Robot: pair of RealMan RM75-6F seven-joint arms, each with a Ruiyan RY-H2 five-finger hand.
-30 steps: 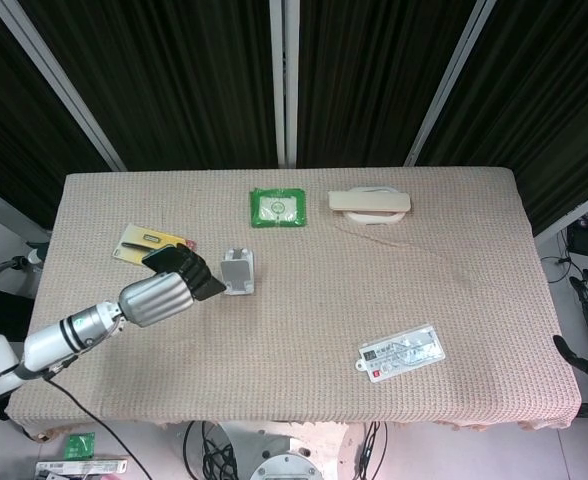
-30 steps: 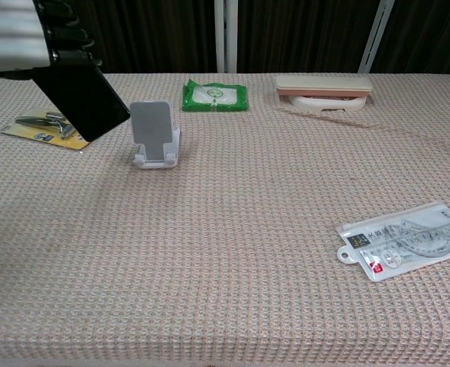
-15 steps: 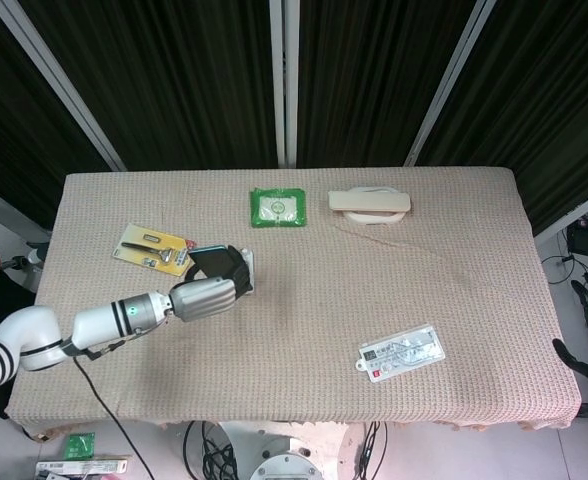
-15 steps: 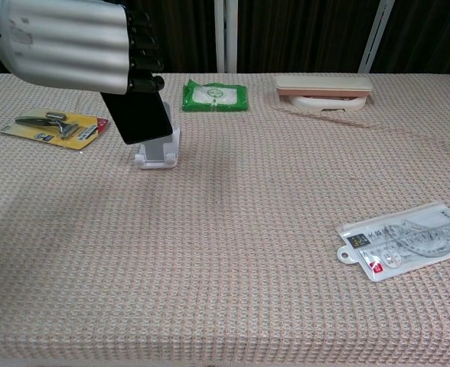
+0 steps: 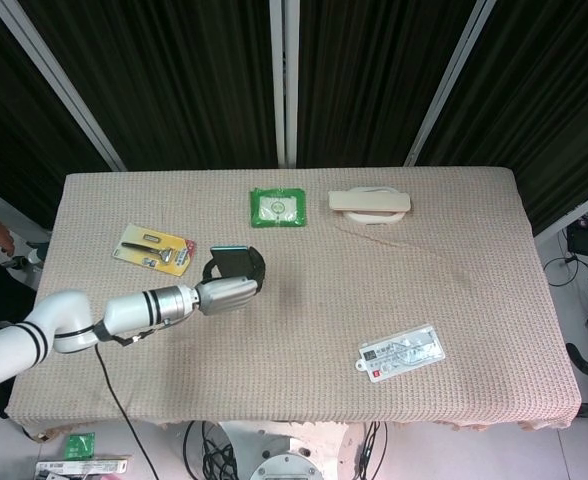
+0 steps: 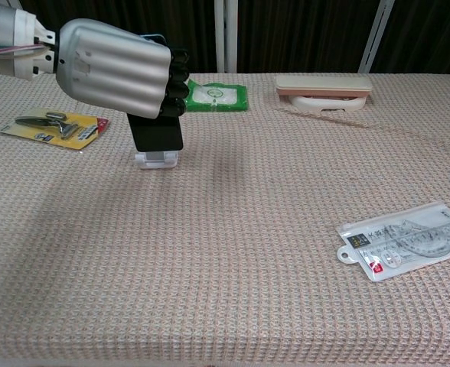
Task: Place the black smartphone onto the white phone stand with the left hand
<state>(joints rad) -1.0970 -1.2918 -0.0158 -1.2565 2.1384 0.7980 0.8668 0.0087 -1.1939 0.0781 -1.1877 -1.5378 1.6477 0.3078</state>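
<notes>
My left hand [image 6: 118,76] [image 5: 232,293] grips the black smartphone [image 6: 156,133] from the side. The phone stands upright, its lower edge at the white phone stand [image 6: 157,158], of which only the base shows in the chest view. From the head view the phone's top edge [image 5: 230,253] peeks out above the hand, and the stand is hidden beneath hand and phone. Whether the phone rests on the stand's ledge I cannot tell. My right hand is at the right edge of the head view.
A yellow card with a metal tool [image 5: 154,247] [image 6: 55,127] lies left of the stand. Behind are a green wipes pack [image 5: 278,208] [image 6: 215,95] and a beige case [image 5: 369,203] [image 6: 323,86]. A clear bag of rulers [image 5: 401,352] [image 6: 405,240] lies front right.
My left hand carried the phone rightward from beside the yellow card to over the stand, turning it from tilted to upright and lowering it against the stand.
</notes>
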